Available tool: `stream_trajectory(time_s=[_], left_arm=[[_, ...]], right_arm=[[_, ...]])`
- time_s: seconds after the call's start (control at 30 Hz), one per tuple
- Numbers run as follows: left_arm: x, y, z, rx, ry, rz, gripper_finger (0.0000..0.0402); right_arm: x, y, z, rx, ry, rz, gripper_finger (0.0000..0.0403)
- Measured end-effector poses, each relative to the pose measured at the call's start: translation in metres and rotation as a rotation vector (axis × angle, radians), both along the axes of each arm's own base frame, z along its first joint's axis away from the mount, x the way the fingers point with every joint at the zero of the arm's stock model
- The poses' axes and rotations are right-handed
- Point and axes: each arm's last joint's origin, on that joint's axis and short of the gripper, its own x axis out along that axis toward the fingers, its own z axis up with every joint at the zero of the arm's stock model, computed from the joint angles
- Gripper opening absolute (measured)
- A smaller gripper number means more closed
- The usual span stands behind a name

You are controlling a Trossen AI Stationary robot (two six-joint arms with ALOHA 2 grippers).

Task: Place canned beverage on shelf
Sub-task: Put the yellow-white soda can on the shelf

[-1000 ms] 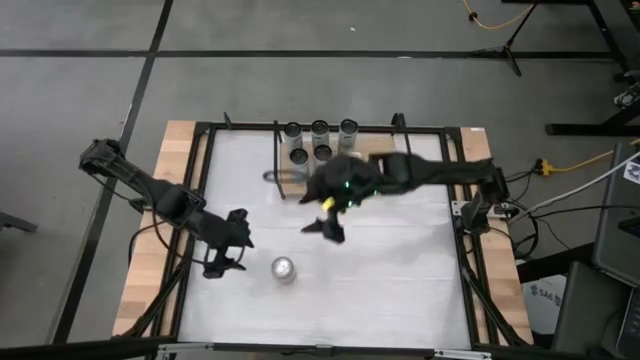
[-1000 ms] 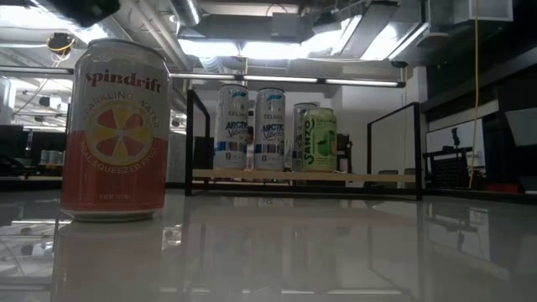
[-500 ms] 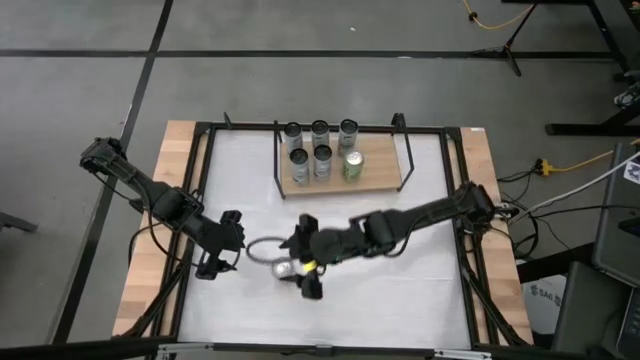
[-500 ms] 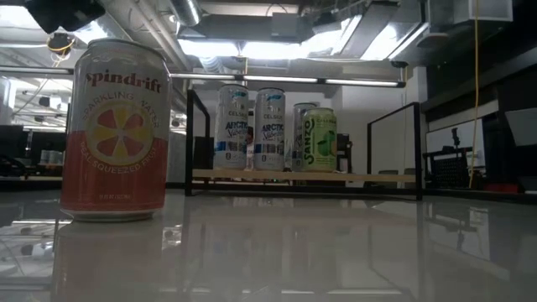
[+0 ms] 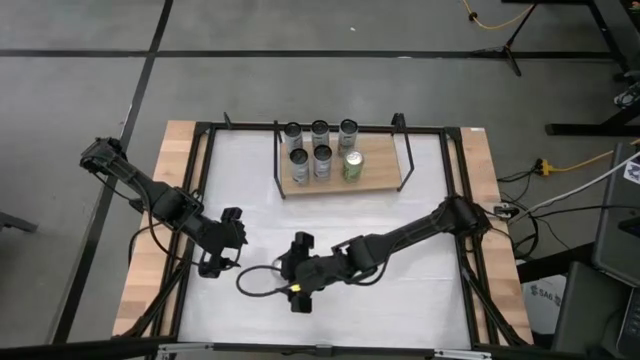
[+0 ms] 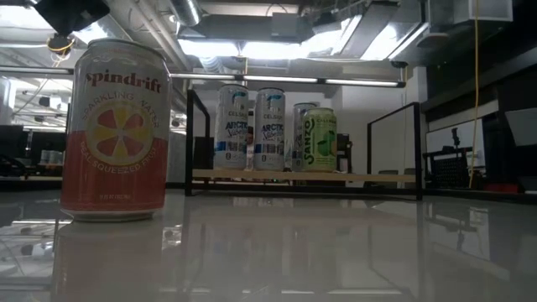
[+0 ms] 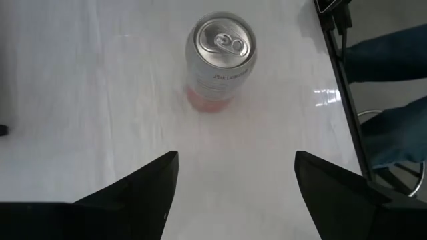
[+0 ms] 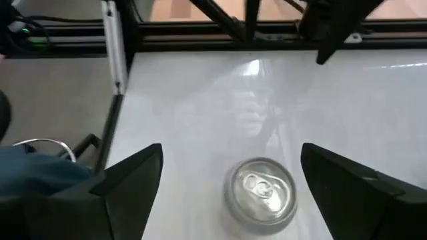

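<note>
We are hovering our right gripper [image 8: 227,193], fingers spread apart, right above the upright can [image 8: 260,189]. Our left gripper [image 7: 230,193], half-open, is waiting nearby; the shelf [image 5: 378,170] sits well beyond.

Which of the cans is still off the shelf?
The Spindrift can, pink and red, standing alone on the white tabletop under the right end effector. The other six cans, including the green one, stand on the wooden shelf.

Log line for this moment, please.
right gripper: open, over Spindrift can | left gripper: open, waiting nearby | shelf: six cans
</note>
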Motion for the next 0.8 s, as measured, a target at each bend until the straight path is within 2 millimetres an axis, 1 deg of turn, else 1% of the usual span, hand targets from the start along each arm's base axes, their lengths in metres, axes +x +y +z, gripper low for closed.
stream_trajectory(time_s=[0.17,0.37,0.47,0.8], left_arm=[[0.000,0.000,0.000,-0.002,0.000,0.003,0.0292],[0.001,0.000,0.000,-0.006,-0.005,0.004,0.0292],[0.001,0.000,0.000,-0.007,-0.006,0.005,0.0292],[0.001,0.000,0.000,-0.006,-0.006,0.003,0.0292]], right_arm=[[0.009,-0.009,-0.014,-0.009,0.039,-0.015,0.0347],[0.017,-0.020,-0.026,0.006,0.085,-0.002,0.0347],[0.019,-0.023,-0.031,-0.001,0.097,-0.006,0.0347],[0.019,-0.026,-0.035,-0.033,0.122,0.003,0.0347]])
